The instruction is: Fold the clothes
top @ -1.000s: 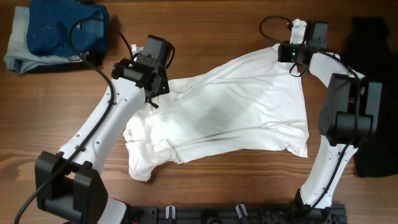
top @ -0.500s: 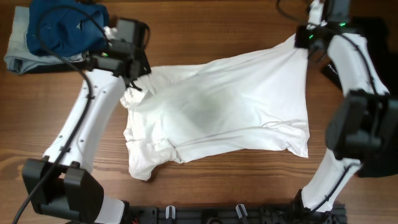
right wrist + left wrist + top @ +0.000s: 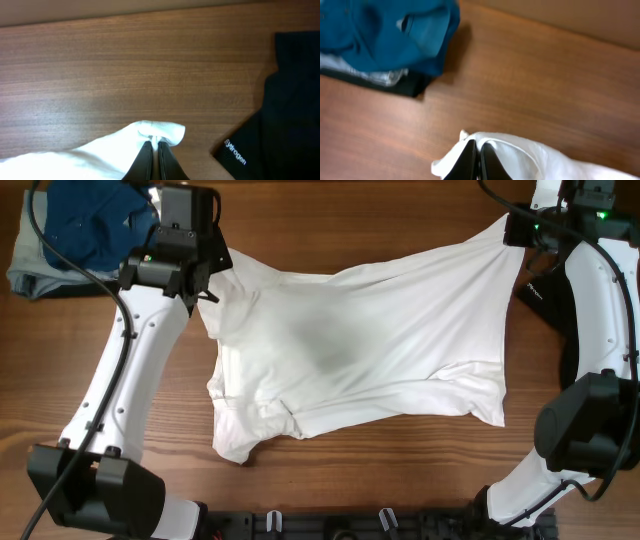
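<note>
Overhead, a limp white shirt lies spread and wrinkled across the wood-grain desk, its lower left part bunched into folds. The left tool is clamped on the shirt's upper left corner and the right tool on the upper right corner, so the top edge sags between them. Bare desk shows below the shirt and along the far edge. A rumpled blue garment pile sits at the far left, and a black garment lies near the right arm.

The left wrist view shows dark fingers pressed together on a white fold, with the blue pile well apart.

In the right wrist view the closed jaws pinch a rounded white fold. The black garment's small white logo lies near it.
</note>
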Controlling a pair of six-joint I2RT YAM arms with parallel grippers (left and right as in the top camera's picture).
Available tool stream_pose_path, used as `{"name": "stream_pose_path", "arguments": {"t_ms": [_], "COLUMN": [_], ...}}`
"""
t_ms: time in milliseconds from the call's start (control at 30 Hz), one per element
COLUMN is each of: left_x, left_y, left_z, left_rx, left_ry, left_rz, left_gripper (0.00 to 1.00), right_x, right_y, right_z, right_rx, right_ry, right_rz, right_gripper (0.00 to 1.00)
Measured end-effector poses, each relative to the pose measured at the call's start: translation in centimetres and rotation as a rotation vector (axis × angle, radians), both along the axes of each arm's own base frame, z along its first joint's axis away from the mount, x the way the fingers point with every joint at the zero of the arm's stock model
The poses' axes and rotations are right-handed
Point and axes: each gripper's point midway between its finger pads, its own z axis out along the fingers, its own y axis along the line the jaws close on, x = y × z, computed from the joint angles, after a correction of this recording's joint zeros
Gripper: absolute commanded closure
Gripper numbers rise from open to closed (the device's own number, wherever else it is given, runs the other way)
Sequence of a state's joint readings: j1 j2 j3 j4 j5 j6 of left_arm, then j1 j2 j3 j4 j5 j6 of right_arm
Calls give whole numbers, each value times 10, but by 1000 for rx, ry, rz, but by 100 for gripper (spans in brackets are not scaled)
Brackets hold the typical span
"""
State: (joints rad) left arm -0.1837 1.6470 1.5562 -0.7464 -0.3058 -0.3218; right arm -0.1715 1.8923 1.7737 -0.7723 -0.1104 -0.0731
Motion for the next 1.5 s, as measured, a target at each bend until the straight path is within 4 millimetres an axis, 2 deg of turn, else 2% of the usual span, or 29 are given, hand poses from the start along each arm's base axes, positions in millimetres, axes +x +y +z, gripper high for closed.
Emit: {"name": "stream_pose_path", "arguments": {"t_ms": [200, 267, 367, 733, 867, 1100, 1267, 1367, 1500], "left_x": [37, 40, 41, 35, 27, -12, -40, -61, -79], "left_y": [-7, -8, -8, -7, -10, -19, -31, -42, -57], "left_z": [76, 89, 93, 81, 68, 20, -2, -15, -28], "left_rx": [-20, -18, -6, 11, 8, -26, -85, -148, -200], "left_ry": [-303, -347, -360, -302, -239, 23, 169, 270, 346], "left_rz": [-30, -36, -46, -59, -79, -154, -212, -253, -273], "left_gripper": [96, 96, 96, 96, 96, 96, 96, 96, 96], "right_x": [22, 28, 31, 32, 22, -20, -37, -46, -51], "right_y": [-4, -5, -5, -5, -4, 4, 5, -1, -9], "right_z": [21, 27, 30, 31, 20, -15, -25, -28, -31], "right_rx": [-29, -35, -42, -76, -64, -8, 10, 29, 53], "right_ry": [-124, -156, -175, -179, -120, 102, 182, 214, 225], "right_rz": [9, 9, 12, 46, 46, 36, 30, 17, -3], "right_gripper": [96, 96, 96, 96, 96, 96, 96, 96, 96]}}
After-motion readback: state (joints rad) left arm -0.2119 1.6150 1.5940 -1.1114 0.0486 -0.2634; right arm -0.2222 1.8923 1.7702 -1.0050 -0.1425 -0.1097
